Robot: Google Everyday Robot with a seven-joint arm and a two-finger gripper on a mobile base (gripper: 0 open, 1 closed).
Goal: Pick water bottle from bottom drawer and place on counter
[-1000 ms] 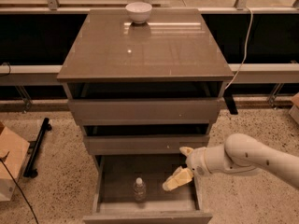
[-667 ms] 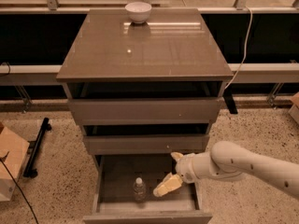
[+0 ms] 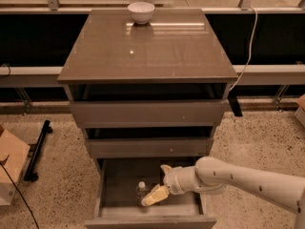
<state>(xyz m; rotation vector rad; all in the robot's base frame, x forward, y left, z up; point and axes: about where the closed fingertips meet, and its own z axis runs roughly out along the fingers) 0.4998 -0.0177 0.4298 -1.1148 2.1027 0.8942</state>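
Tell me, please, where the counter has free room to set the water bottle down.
The counter is bare from its front edge back to the white bowl at the rear edge; only there is it occupied. The bottom drawer is nearly empty: the gripper, open, sits beside the water bottle.

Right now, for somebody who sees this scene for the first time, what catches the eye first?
The white arm reaching from the right into the open bottom drawer stands out, with its gripper open just beside the small water bottle standing there. Next comes the white bowl at the far edge of the glossy counter.
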